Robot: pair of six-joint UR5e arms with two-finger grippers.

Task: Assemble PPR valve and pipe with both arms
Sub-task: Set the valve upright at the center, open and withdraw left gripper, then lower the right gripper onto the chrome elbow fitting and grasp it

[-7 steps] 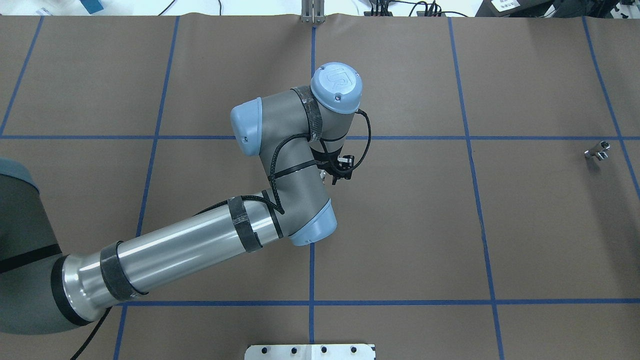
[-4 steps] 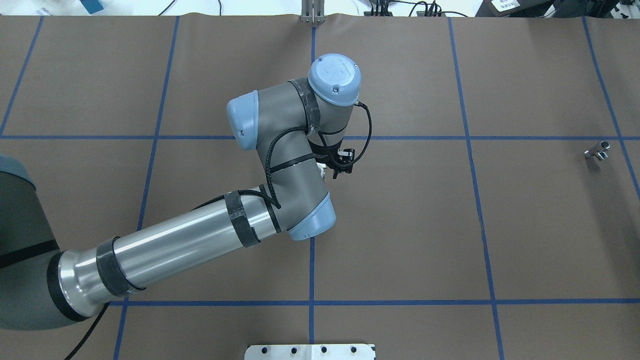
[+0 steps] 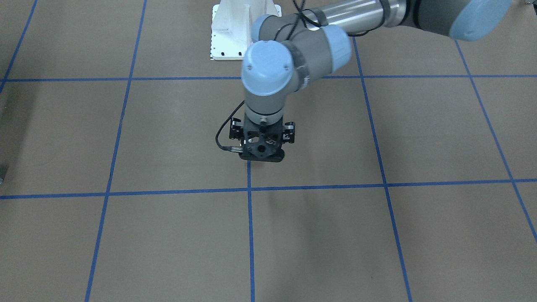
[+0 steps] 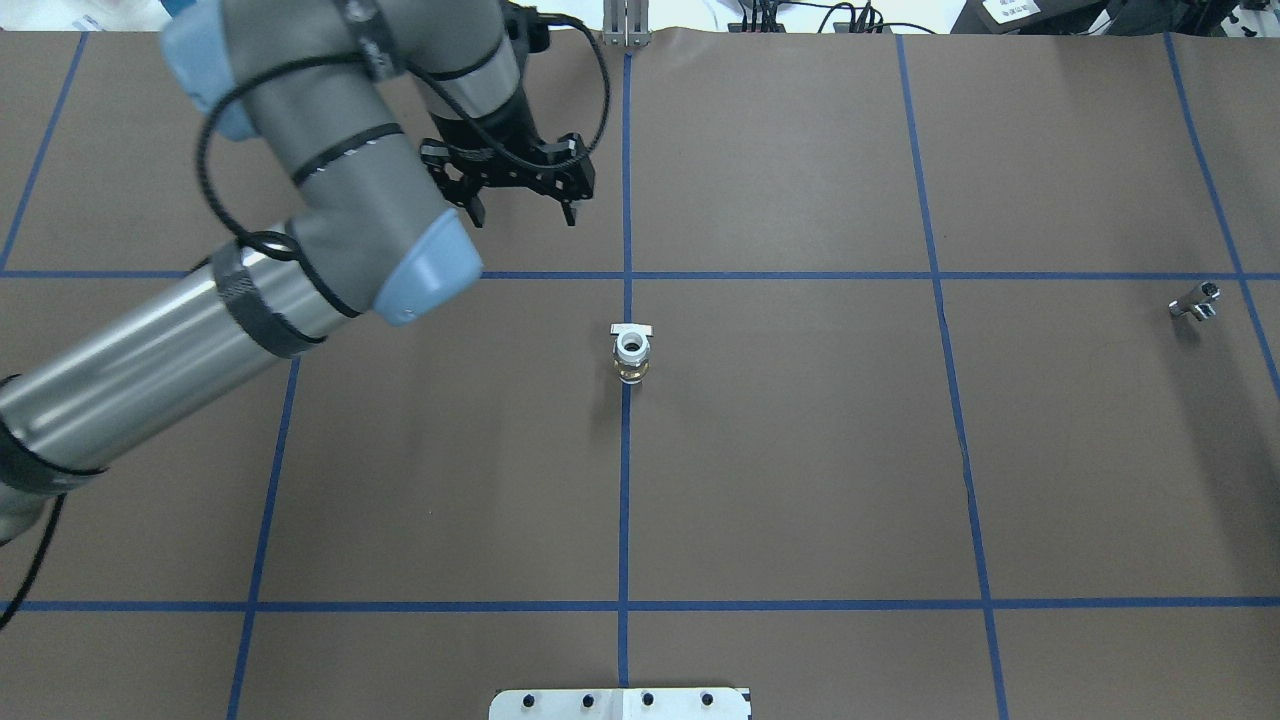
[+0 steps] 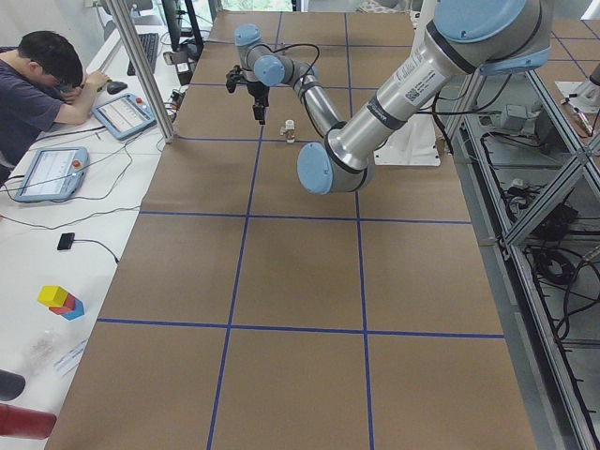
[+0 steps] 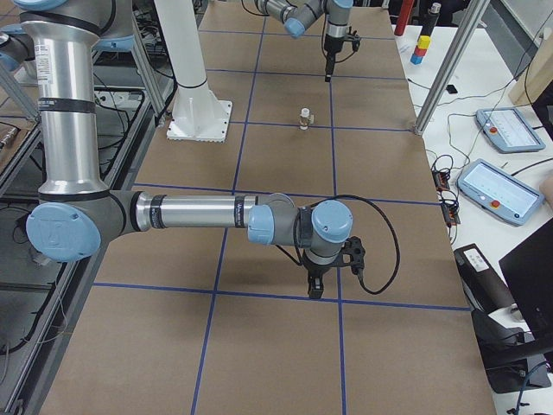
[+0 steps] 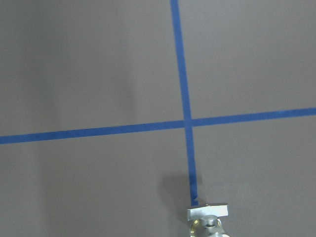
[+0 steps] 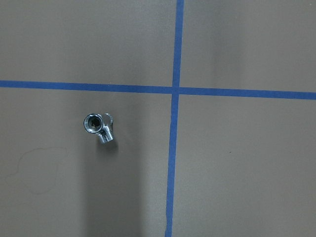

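Note:
The PPR valve [image 4: 631, 352] stands upright on the centre blue line, white collar up and pale handle tab on its far side, with nothing touching it. It shows at the bottom edge of the left wrist view [image 7: 207, 219]. My left gripper [image 4: 524, 213] hangs open and empty beyond and left of the valve. In the front-facing view the left gripper [image 3: 261, 156] hangs high over the centre line and no valve shows. The pipe [image 4: 1195, 302], a silvery elbow stub, lies at the far right and shows in the right wrist view [image 8: 99, 126]. My right gripper [image 6: 314, 290] shows only in the exterior right view, empty, and I cannot tell whether it is open or closed.
The white bolted pedestal [image 4: 620, 703] stands at the near table edge. A metal post [image 4: 625, 25] rises at the far edge. An operator [image 5: 37, 84] sits at a side desk with tablets. Blue tape lines grid the brown table [image 4: 800, 450].
My left arm has swung from over the table centre to just beyond and left of it. The valve, mostly hidden under the wrist before, now stands free on the centre line. The pipe has not moved.

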